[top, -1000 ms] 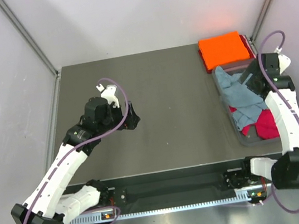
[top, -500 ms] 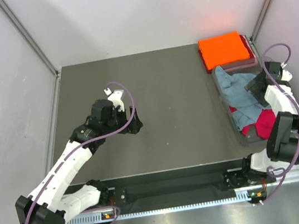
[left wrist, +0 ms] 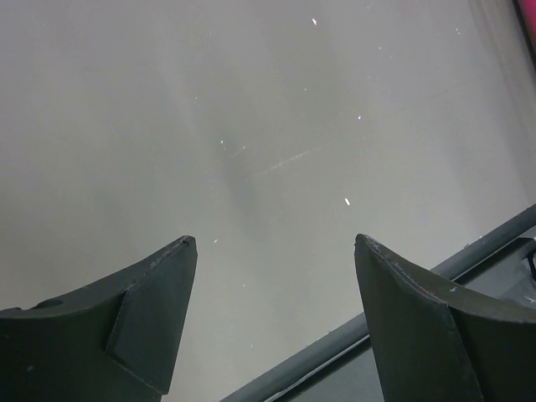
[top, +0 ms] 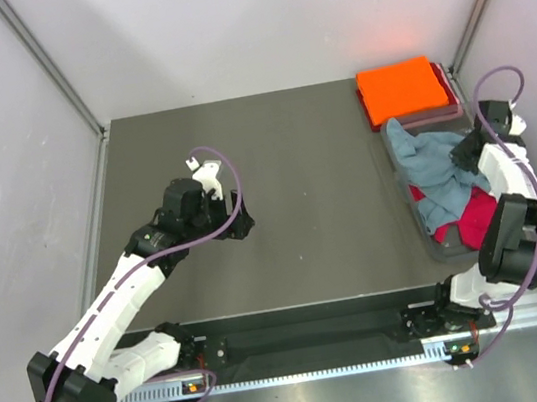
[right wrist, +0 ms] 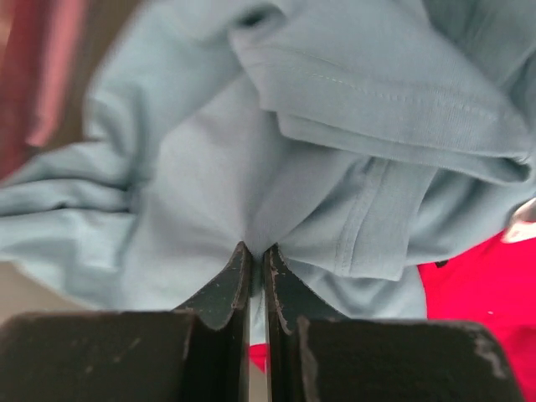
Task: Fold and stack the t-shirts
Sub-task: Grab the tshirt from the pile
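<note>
1. The right hand [right wrist: 255, 251] is clenched on a fold of the grey-blue t-shirt [right wrist: 335, 126], with cloth gathered at its pressed-together fingertips.
2. The grey-blue t-shirt lies crumpled in the clear tub [top: 436, 255] at the right edge of the tabletop [top: 312, 154]. It rests on top of the red t-shirt [top: 469, 222], which is also bunched and unfolded.
3. Just beyond the tub, in the far right corner, the orange t-shirt [top: 400, 88] sits as a flat, tidy rectangle. It looks like a garment already folded, and the top of the stack.
4. The left hand [left wrist: 275, 243] is released and grasps nothing. It hangs over bare tabletop, well apart from the clothes.
5. The job appears about half done. The grey-blue t-shirt is only now being gripped in the tub and has yet to be lifted out, spread, folded and stacked. The red t-shirt has not been started.
</note>
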Action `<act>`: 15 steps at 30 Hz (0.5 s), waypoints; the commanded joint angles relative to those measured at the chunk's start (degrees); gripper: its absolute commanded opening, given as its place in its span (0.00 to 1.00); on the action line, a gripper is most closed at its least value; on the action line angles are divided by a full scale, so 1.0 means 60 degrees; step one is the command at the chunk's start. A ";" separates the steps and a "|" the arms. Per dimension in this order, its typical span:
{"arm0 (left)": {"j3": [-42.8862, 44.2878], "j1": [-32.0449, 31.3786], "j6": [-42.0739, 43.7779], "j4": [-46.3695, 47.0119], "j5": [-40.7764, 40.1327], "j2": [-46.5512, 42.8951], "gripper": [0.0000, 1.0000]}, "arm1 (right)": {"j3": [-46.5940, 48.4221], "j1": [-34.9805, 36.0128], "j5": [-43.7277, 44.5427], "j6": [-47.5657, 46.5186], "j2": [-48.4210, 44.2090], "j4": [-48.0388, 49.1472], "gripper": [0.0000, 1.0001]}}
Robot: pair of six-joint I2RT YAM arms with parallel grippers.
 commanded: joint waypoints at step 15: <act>0.1012 0.0015 -0.0731 -0.0386 -0.0985 -0.0367 0.91 | 0.8620 0.1188 -0.4095 -0.1127 -0.2177 -0.3351 0.00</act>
